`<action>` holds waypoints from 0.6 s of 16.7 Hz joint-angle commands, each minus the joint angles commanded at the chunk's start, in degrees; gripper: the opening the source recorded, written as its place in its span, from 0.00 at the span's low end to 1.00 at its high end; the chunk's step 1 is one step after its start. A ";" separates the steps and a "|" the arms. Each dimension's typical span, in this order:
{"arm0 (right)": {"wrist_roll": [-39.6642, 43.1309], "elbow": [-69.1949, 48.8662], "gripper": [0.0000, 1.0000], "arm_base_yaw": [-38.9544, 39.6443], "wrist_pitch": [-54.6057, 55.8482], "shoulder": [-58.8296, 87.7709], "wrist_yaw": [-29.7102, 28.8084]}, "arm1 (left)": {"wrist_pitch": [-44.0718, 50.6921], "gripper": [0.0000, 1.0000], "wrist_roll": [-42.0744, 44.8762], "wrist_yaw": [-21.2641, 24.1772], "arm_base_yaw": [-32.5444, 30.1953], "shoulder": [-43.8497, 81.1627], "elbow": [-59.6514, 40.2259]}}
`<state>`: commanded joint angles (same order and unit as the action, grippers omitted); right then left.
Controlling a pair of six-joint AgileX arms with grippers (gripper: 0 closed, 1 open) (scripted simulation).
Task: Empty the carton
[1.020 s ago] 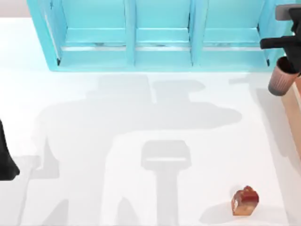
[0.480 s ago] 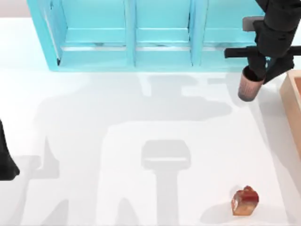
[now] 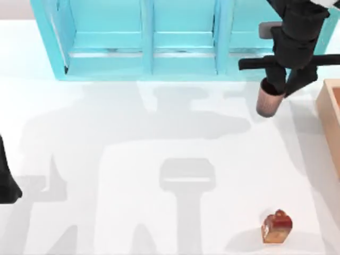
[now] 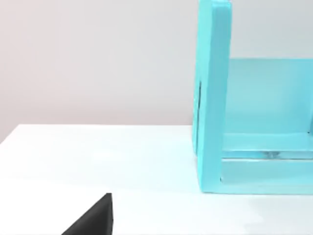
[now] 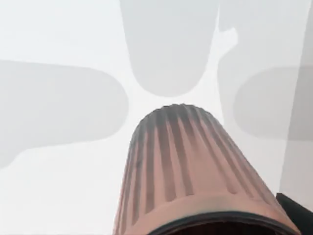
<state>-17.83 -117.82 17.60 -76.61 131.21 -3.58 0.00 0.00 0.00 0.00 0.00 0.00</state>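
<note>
The tan carton (image 3: 330, 119) shows as a thick light-orange wall at the table's right edge. My right gripper (image 3: 280, 85) hangs to its left, in front of the turquoise shelf unit (image 3: 175, 40), shut on a ribbed pinkish-brown cup (image 3: 267, 102) that points down above the table. In the right wrist view the cup (image 5: 188, 171) hangs over the white tabletop. A small red-brown object (image 3: 277, 227) lies near the table's front right. My left arm (image 3: 6, 178) is parked at the left edge.
The shelf unit spans the back of the table with three compartments; its left end wall (image 4: 211, 98) appears in the left wrist view. The white tabletop (image 3: 133, 159) carries the arms' grey shadows.
My right gripper has carried the cup leftward, away from the carton's side and further over the table. The left arm and the red-brown object have not moved.
</note>
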 joint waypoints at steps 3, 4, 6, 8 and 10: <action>-2.26 1.74 0.00 3.94 2.60 -0.03 -0.40 | 0.00 1.00 0.00 0.00 0.00 0.00 0.00; -2.57 2.44 0.00 4.49 3.69 0.22 -0.41 | 0.00 1.00 0.00 0.00 0.00 0.00 0.00; -2.32 4.15 0.00 4.06 5.89 0.59 -0.28 | 0.00 1.00 0.00 0.00 0.00 0.00 0.00; -1.03 5.67 0.00 1.79 7.46 1.04 -0.05 | 0.00 1.00 0.00 0.00 0.00 0.00 0.00; 0.61 6.79 0.00 -1.28 8.14 1.32 0.12 | 0.00 1.00 0.00 0.00 0.00 0.00 0.00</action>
<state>-17.22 -111.03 16.32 -68.46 132.52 -3.46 0.00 0.00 0.00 0.00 0.00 0.00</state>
